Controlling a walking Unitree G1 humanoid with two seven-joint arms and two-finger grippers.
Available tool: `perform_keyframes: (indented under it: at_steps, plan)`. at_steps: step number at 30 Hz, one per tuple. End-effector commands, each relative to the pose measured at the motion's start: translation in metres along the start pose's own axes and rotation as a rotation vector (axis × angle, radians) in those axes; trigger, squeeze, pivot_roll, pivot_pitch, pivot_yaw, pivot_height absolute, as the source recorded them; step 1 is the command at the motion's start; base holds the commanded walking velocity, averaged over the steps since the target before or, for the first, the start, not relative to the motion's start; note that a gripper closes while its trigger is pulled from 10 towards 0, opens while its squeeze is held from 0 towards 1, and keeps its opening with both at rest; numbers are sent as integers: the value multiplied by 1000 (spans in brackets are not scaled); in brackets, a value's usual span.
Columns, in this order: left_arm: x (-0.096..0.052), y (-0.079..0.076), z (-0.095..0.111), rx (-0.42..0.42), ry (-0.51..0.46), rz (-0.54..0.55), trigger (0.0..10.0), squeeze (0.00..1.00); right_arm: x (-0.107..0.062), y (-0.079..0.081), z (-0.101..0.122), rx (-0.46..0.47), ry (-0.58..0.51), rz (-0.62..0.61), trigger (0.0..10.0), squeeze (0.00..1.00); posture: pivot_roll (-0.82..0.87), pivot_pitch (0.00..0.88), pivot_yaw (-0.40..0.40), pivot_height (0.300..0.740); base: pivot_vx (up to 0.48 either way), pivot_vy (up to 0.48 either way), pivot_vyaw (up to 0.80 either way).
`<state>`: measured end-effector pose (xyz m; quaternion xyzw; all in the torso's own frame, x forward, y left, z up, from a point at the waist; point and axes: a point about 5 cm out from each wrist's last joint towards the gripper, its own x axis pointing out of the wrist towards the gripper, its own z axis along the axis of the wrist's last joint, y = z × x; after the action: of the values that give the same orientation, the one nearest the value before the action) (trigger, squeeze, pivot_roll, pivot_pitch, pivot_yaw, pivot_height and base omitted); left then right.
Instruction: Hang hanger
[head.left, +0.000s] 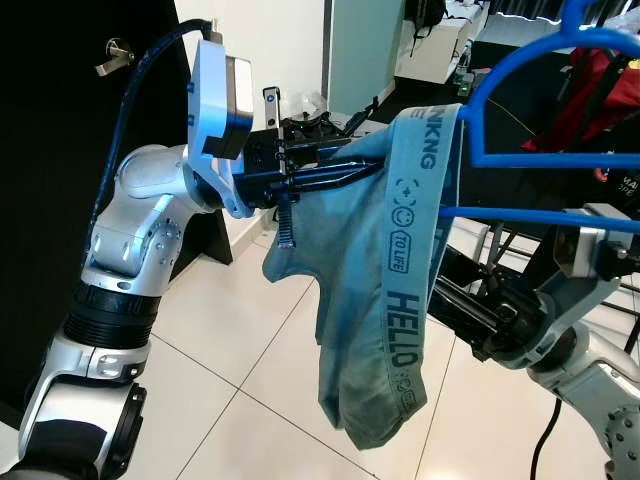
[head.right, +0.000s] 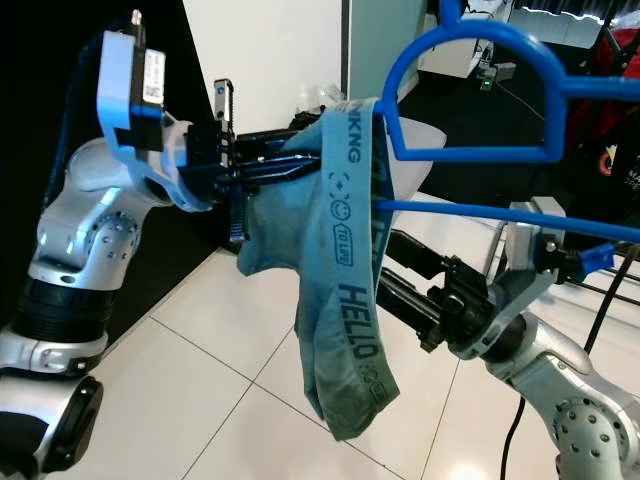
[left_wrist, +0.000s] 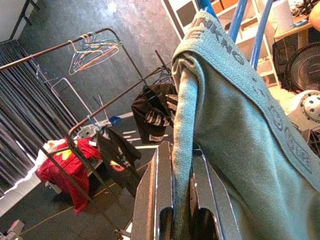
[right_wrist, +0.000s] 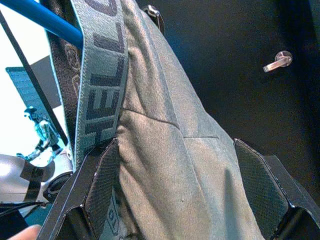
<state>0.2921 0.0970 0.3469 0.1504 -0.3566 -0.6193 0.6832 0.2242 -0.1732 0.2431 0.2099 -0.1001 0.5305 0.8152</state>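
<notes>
The right end effector (head.right: 400, 275) reaches up from below with its fingers spread wide, the hanging blue-grey garment (head.left: 375, 300) between them; its tips are hidden behind the cloth. The left end effector (head.left: 335, 172) is clamped on a fold of the garment's upper edge. The garment drapes over the blue hanger (head.left: 540, 150), held in the air, whose long bar runs across, its far end cut off. Beyond, a clothes rail (left_wrist: 85, 125) carries more garments over the tiled floor (head.left: 250, 400).
</notes>
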Motion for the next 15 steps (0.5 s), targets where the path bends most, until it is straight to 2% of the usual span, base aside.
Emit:
perform_keyframes:
  at_steps: [1,15]
  plan:
    - [0,-2,-2,4,1,7,10000,0,4,6,4,-16,-9,35,10000,0,-49,98,17,740,0,0,0]
    - [-1,-2,-4,6,11,13,10000,0,7,8,12,-22,-56,46,10000,0,-49,99,19,740,0,0,0]
